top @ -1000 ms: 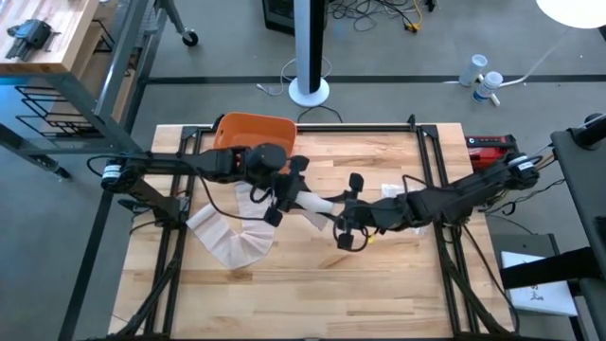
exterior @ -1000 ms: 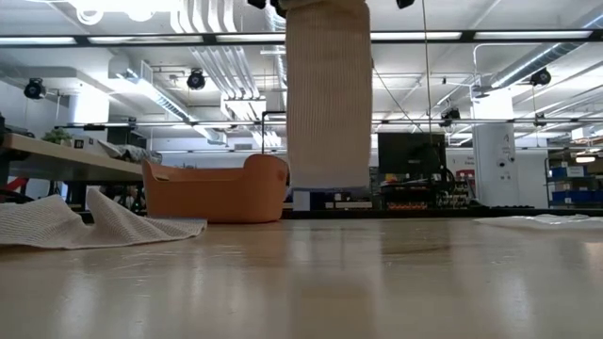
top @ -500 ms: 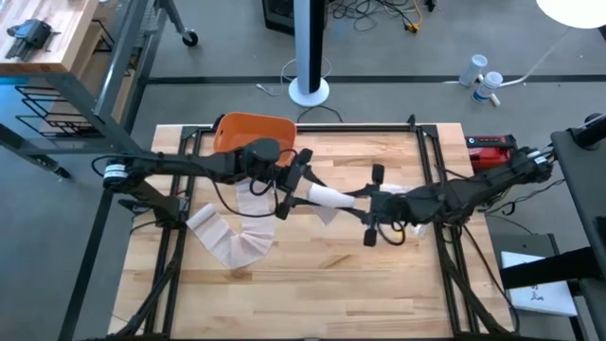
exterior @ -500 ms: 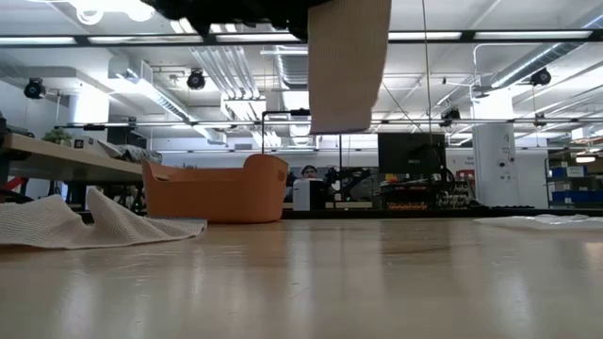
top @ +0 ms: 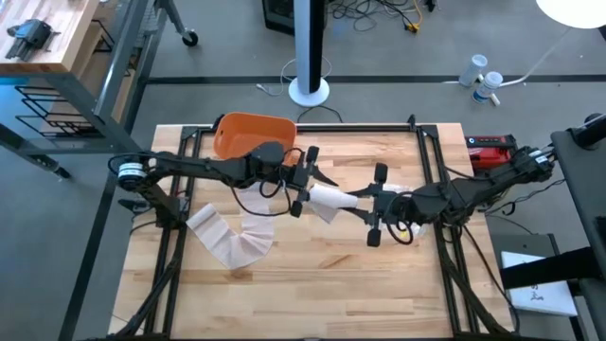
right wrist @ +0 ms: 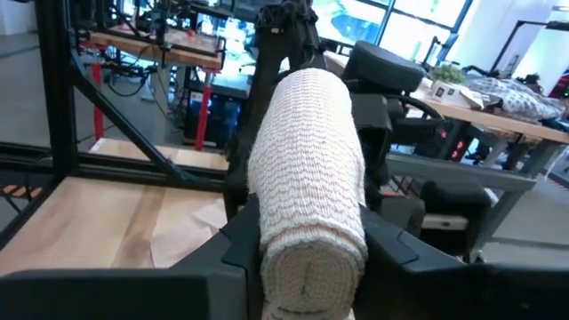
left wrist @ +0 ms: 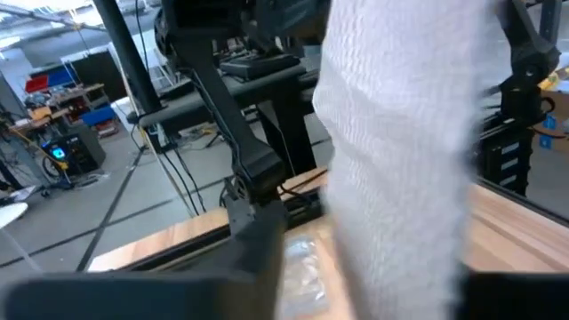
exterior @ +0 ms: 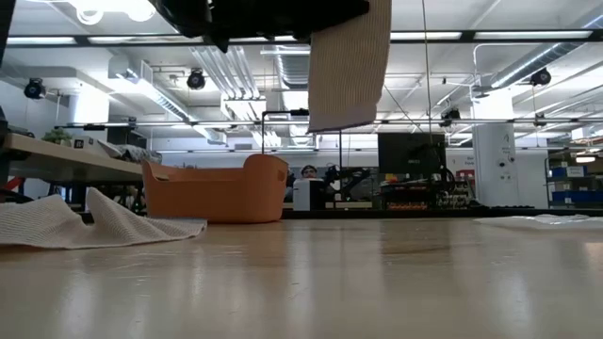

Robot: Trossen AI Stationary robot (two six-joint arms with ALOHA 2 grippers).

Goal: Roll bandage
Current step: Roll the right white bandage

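Observation:
The bandage is partly wound into a white roll [top: 331, 197] that is held in the air over the table's middle. Its loose tail [top: 254, 204] hangs down, and a crumpled heap [top: 232, 242] of cloth lies on the wood at the left; in the low view the heap [exterior: 85, 221] rises in a peaked fold. A flap of the bandage [exterior: 349, 66] hangs high above the table. My left gripper [top: 315, 187] comes from the left and my right gripper [top: 357, 201] from the right, the right shut on the bandage and the left open around it. My left gripper has the bandage's left end [left wrist: 400, 133] between its fingers [left wrist: 258, 258], coming level from the table's left. The tail hangs slack from there and ends well above the table. My right gripper pinches the roll's right end [right wrist: 307, 222] between its two fingers [right wrist: 238, 238], one on each curved side. It comes level from the table's right, fingers lying along the roll. The roll is lifted clear and lies about level.
An orange basket [top: 251, 133] stands at the far left of the table. A clear wrapper [top: 393, 189] lies under the right arm. A red tool [top: 490, 147] sits off the far right corner. Black frame rails [top: 431, 161] run along both sides.
Both grippers have gone up and toward the table's right edge with the roll between them. The bandage's hanging flap has risen higher above the table, and the heap at the left has stayed where it was.

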